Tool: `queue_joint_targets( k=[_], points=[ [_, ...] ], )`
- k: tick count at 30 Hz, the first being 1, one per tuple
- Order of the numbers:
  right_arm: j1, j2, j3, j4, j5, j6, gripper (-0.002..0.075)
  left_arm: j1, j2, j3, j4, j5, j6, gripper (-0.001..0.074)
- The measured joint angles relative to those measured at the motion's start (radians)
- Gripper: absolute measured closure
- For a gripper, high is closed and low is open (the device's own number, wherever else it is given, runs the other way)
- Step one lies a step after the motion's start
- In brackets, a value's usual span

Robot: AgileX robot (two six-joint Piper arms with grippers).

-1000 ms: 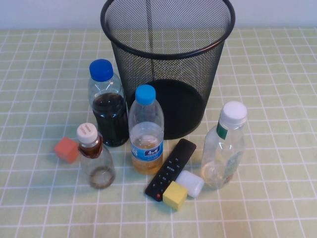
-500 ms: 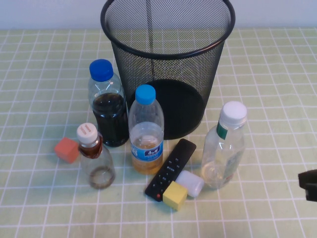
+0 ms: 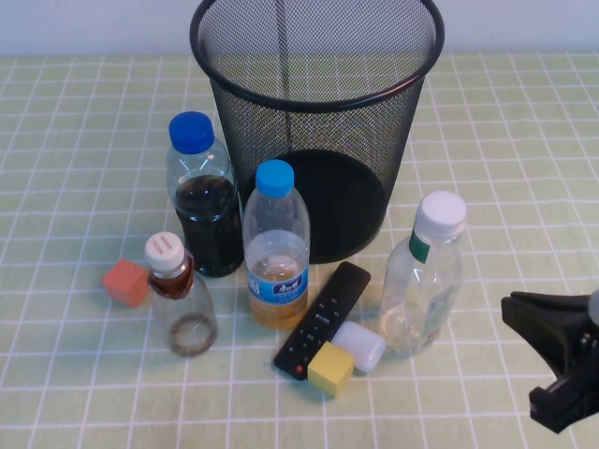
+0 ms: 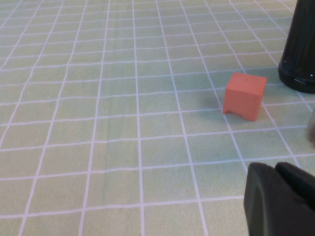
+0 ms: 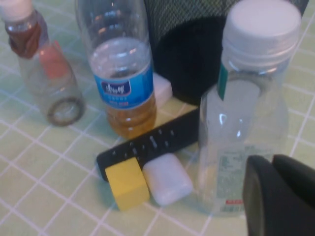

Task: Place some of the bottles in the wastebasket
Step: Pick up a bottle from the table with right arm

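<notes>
The black wire-mesh wastebasket (image 3: 316, 122) stands at the back centre. The larger clear bottle (image 3: 423, 281), white-capped with a green neck band, stands upright to its front right. The small clear bottle (image 3: 178, 295) with a brown neck label stands upright at the front left. My right gripper (image 3: 513, 309) is shut and empty, low at the right edge, a short gap right of the larger bottle (image 5: 246, 123). In its wrist view the shut right gripper (image 5: 273, 164) sits just before that bottle. My left gripper (image 4: 275, 169) is shut over bare cloth, outside the high view.
A blue-capped bottle of dark liquid (image 3: 201, 201) and one of amber liquid (image 3: 276, 248) stand before the basket. A black remote (image 3: 323, 318), a yellow cube (image 3: 330, 368) and a white block (image 3: 360, 344) lie left of the larger bottle. An orange cube (image 3: 125, 282) sits far left.
My right gripper has come into the high view from the lower right edge and moved left toward the larger clear bottle. The bottles and the other objects have not moved.
</notes>
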Motion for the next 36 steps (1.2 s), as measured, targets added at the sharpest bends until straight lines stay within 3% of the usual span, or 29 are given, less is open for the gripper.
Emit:
queue_joint_targets(
  k=[4, 6, 9, 11, 23, 36],
  points=[
    [0.007, -0.016, 0.089, 0.000, -0.170, 0.000, 0.0563, 0.000, 0.000, 0.000, 0.000, 0.000, 0.000, 0.0740],
    [0.007, -0.016, 0.110, 0.000, -0.250, 0.000, 0.0436, 0.000, 0.000, 0.000, 0.000, 0.000, 0.000, 0.0740],
    [0.007, -0.009, 0.130, 0.000, -0.365, 0.000, 0.0188, 0.000, 0.000, 0.000, 0.000, 0.000, 0.000, 0.0740],
    [0.007, 0.014, 0.136, -0.002, -0.458, 0.000, 0.0084, 0.000, 0.000, 0.000, 0.000, 0.000, 0.000, 0.0740],
    [0.007, 0.413, 0.129, -0.136, -1.018, 0.085, 0.0069, 0.000, 0.000, 0.000, 0.000, 0.000, 0.000, 0.0740],
    [0.005, 0.648, -0.022, 0.020, -0.989, 0.044, 0.0073, 0.000, 0.000, 0.000, 0.000, 0.000, 0.000, 0.0740]
  ],
)
